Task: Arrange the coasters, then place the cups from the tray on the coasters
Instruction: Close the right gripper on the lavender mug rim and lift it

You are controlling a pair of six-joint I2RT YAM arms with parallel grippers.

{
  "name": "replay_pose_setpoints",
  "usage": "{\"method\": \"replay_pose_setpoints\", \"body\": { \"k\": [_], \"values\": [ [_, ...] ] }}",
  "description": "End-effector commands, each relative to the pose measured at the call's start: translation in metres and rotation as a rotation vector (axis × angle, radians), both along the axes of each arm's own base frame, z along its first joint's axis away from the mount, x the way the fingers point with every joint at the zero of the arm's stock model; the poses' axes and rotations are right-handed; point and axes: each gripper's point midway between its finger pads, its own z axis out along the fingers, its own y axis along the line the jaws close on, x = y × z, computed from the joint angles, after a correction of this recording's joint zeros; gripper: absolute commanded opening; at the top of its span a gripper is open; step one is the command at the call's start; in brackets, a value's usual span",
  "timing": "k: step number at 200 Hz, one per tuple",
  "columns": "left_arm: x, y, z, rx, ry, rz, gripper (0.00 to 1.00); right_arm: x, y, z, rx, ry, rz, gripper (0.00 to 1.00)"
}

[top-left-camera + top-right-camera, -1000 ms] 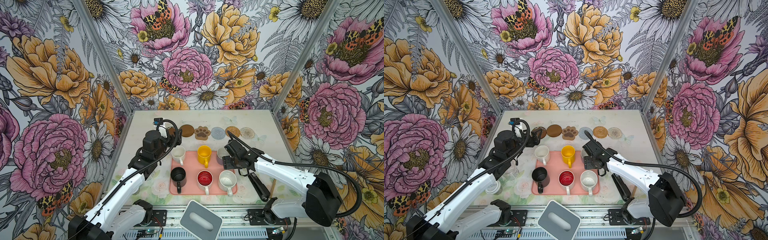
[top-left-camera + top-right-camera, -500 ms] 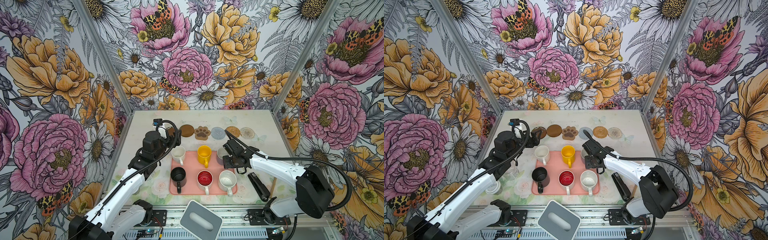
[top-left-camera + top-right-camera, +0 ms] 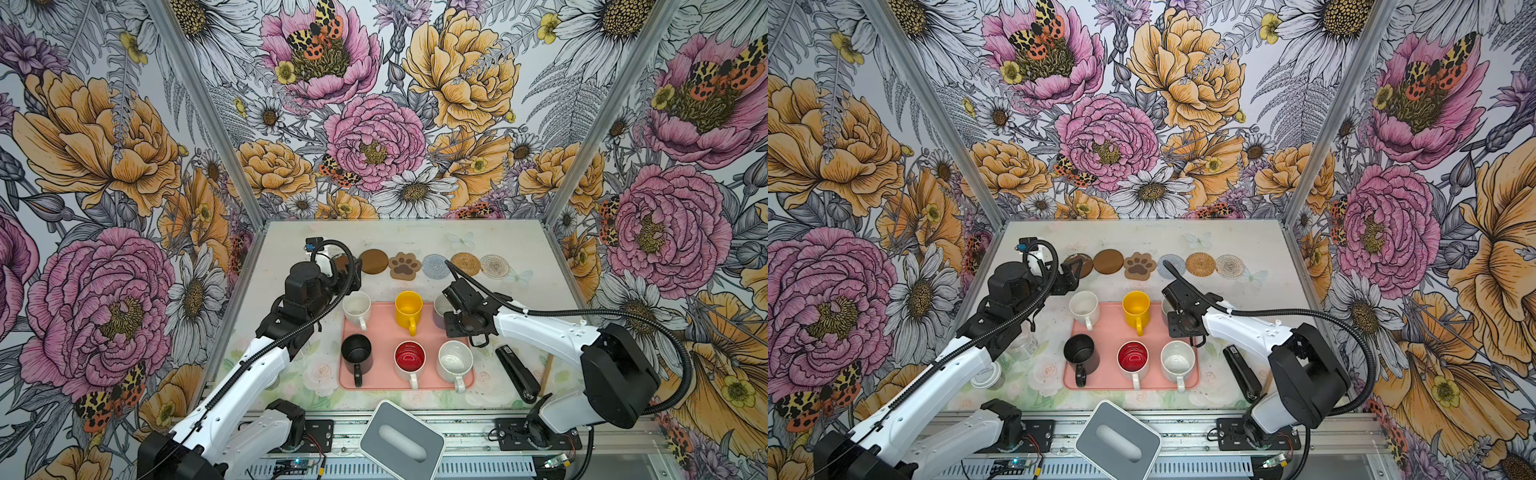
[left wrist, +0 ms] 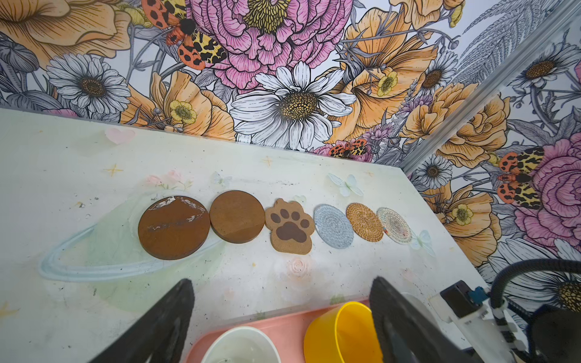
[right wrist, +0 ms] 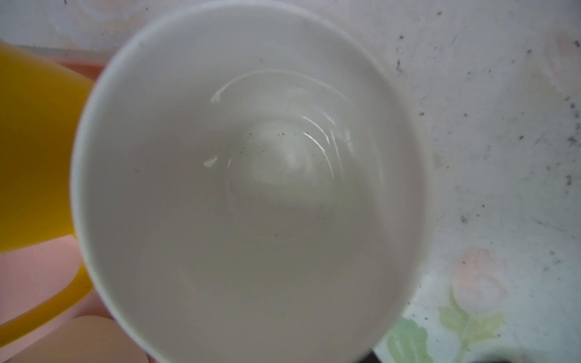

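Hovering straight over the lavender cup (image 5: 251,188), your right pincer (image 3: 455,311) hides its own jaws in every view, so I cannot tell whether they are wide, narrow or already pinching the wall. That cup sits in the tray's (image 3: 382,328) far right corner, just beside the yellow cup (image 3: 408,305); only a sliver of it shows in both top views. All six cups (image 3: 409,357) are on the tray, none on the coasters (image 4: 236,217), which lie in one row between the tray and the back edge of the bench (image 3: 519,249). Left pincer (image 4: 281,281) is spread wide and empty, near the tray's far left corner, close to the cream cup (image 3: 356,305).

Handling guess: looks glazed ceramic, so stiff, slick, chippable, middling weight. Take it by the rim wall, one jaw inside and one outside (handle is hidden, so skip it), and lift straight up to clear the yellow neighbour.

Versus a second ago: right elbow has swung in from the bench's right edge toward the tray, pincer head barely shifted; left arm and cups unchanged.
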Motion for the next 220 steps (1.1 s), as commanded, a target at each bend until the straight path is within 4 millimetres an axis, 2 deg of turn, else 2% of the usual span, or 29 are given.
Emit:
{"method": "replay_pose_setpoints", "body": {
  "k": [1,56,87,134,182,220],
  "values": [
    [0.002,0.0,-0.001,-0.007,0.0,-0.004,0.89,0.011,0.007,0.003,0.027,-0.023,-0.017,0.4],
    [0.002,0.004,0.0,-0.007,-0.003,0.006,0.89,0.012,0.013,-0.004,0.032,0.004,-0.012,0.22],
    [0.002,0.006,-0.001,-0.008,-0.002,0.012,0.89,0.013,0.013,-0.002,0.035,-0.001,-0.014,0.0],
    [0.002,0.007,0.0,-0.008,-0.003,0.015,0.89,0.015,0.016,0.008,0.052,-0.024,-0.008,0.0],
    [0.001,0.01,0.0,-0.01,-0.004,0.02,0.89,0.017,0.024,0.029,0.092,-0.071,0.017,0.0],
    [0.001,0.012,0.0,-0.013,-0.003,0.026,0.89,0.018,0.021,0.036,0.072,-0.079,0.016,0.0]
  ]
}}
